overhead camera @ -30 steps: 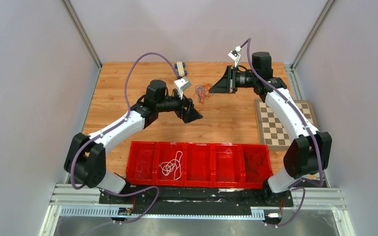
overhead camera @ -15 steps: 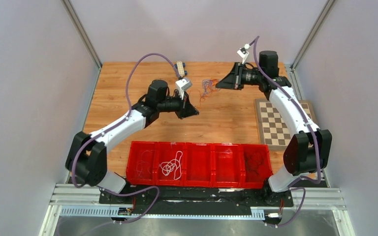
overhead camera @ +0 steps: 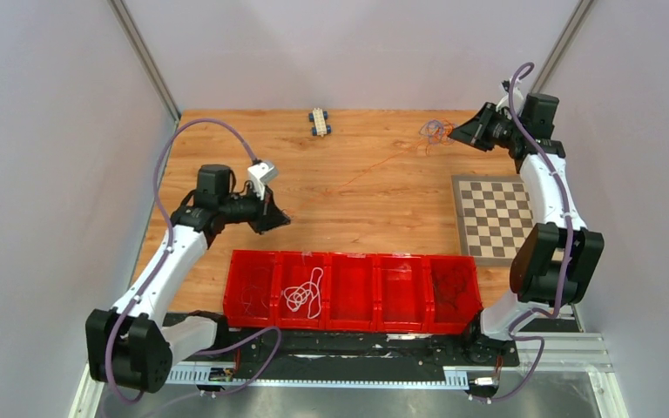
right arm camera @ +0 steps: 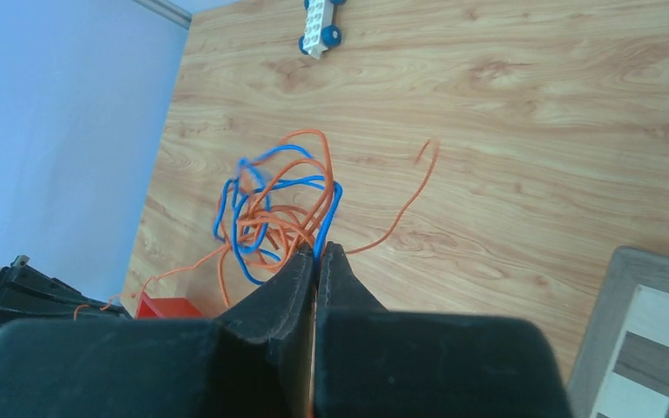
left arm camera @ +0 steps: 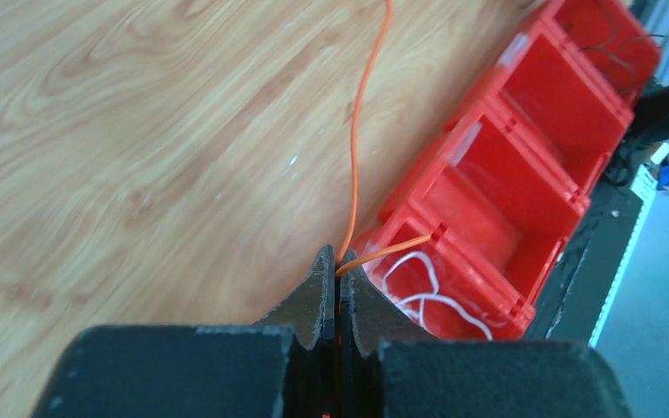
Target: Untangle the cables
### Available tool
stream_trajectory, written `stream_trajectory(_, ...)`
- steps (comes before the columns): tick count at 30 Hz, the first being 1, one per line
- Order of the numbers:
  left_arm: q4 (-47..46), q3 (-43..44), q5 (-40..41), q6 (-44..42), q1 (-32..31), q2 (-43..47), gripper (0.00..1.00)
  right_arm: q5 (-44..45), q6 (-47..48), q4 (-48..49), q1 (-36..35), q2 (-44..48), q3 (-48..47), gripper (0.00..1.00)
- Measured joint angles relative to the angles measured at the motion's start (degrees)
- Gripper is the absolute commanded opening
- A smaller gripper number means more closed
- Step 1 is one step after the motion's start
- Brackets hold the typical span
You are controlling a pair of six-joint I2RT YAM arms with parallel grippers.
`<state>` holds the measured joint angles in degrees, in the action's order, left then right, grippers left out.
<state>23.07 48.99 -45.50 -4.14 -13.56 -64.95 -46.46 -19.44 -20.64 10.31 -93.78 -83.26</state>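
The cables are a small knot of orange and blue wires (overhead camera: 435, 131) hanging at the far right of the table, seen close in the right wrist view (right arm camera: 274, 209). My right gripper (overhead camera: 459, 134) is shut on a blue wire (right arm camera: 327, 218) at the knot's edge, fingertips together (right arm camera: 318, 251). One orange cable (overhead camera: 375, 170) runs out of the knot in a long line across the wood to my left gripper (overhead camera: 277, 218). That gripper is shut on the orange cable (left arm camera: 355, 148), whose short free end curls out at the tips (left arm camera: 338, 261).
A row of red bins (overhead camera: 348, 324) lies along the near edge; one holds a white cable (overhead camera: 303, 292), the right one dark wires (overhead camera: 453, 287). A chequered board (overhead camera: 496, 218) lies at the right. A small wheeled block (overhead camera: 319, 121) sits at the far edge.
The left gripper has shut on the orange cable and drawn back left and nearer. The right arm has carried the knot to the far right, so the orange cable is pulled out long.
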Motion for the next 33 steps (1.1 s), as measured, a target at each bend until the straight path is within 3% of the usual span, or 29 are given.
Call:
stream_trajectory(16,23.28,-2.69,-2.62,-21.77,26.51,7.89,0.00,0.48,3.58,0.00,6.82,-0.11,0.00,0.00)
stream_trajectory(24,29.18,-2.78,-3.08,-30.69,39.23,3.89,0.00,0.09,4.74,-0.09,9.20,-0.76,-0.02,0.00)
stream_trajectory(33,30.08,-0.66,0.92,-36.09,47.74,-4.26,0.00,0.55,5.25,-0.04,13.05,-2.05,-2.45,0.00)
